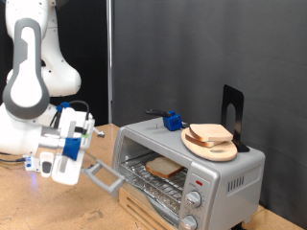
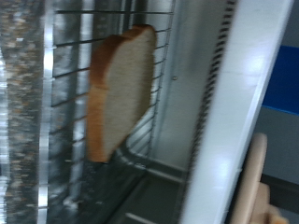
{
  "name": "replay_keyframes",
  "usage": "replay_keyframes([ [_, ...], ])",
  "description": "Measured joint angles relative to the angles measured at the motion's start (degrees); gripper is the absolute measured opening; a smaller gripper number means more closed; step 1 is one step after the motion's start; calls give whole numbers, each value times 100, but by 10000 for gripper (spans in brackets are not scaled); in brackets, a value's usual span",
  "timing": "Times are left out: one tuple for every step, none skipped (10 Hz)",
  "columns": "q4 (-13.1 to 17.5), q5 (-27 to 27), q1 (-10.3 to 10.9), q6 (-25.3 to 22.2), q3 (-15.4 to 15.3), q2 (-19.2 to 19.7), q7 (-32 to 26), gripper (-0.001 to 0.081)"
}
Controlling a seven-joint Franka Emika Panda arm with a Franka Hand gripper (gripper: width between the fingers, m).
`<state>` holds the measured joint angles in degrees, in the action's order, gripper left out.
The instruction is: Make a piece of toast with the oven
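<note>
Nearest my exterior camera is the wooden counter [image 1: 58, 206], with the oven [image 1: 187, 163] standing on it toward the exterior view's right. Its glass door [image 1: 104, 174] is dropped open and juts toward the exterior view's left. On the wire rack [image 1: 158, 175] inside I see the piece of toast [image 1: 165, 167] lying flat, pale face up with a darker crust around it. Two round knobs [image 1: 194, 203] sit on the front panel at the oven's lower right, with a small red mark [image 1: 197, 181] above them.

On the oven's roof rests a round wooden plate [image 1: 209, 147] carrying more bread slices [image 1: 211, 134], with a small blue object [image 1: 173, 121] beside it toward the exterior view's left and a black stand [image 1: 232, 115] behind the plate.

My arm [image 1: 34, 72] is at the exterior view's left, and the hand [image 1: 79, 144] hangs just off the outer edge of the open door, close to it; I cannot tell whether it touches. The fingers are apart, though they do not show in the wrist view.

That wrist view looks straight into the oven cavity: the toast [image 2: 120, 93] fills the middle on the rack bars [image 2: 65, 84], with the silver door frame [image 2: 234, 103] close alongside it and a sliver of the wooden plate [image 2: 252, 187] past that
</note>
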<state>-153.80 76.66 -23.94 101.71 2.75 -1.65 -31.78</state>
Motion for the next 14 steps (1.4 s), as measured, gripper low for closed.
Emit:
replay_keyframes([
  [-117,139,57,3,-97,-189,62,808],
  [-235,284,123,24,-203,-385,148,808],
  [-357,442,199,75,-319,-597,233,808],
  [-485,644,279,189,-457,-814,297,808],
  [-594,852,370,361,-613,-1027,392,808],
  [-653,1042,455,540,-763,-1190,485,808],
  [-675,1174,511,678,-884,-1290,571,808],
  [-676,1235,534,743,-972,-1348,673,808],
  [-676,1231,535,748,-987,-1380,768,808],
  [-679,1175,510,748,-966,-1392,845,808],
  [-695,1066,432,748,-890,-1407,863,808],
  [-713,881,301,743,-772,-1428,868,808],
  [-716,644,143,727,-627,-1443,883,808],
  [-710,499,0,734,-505,-1449,886,808],
])
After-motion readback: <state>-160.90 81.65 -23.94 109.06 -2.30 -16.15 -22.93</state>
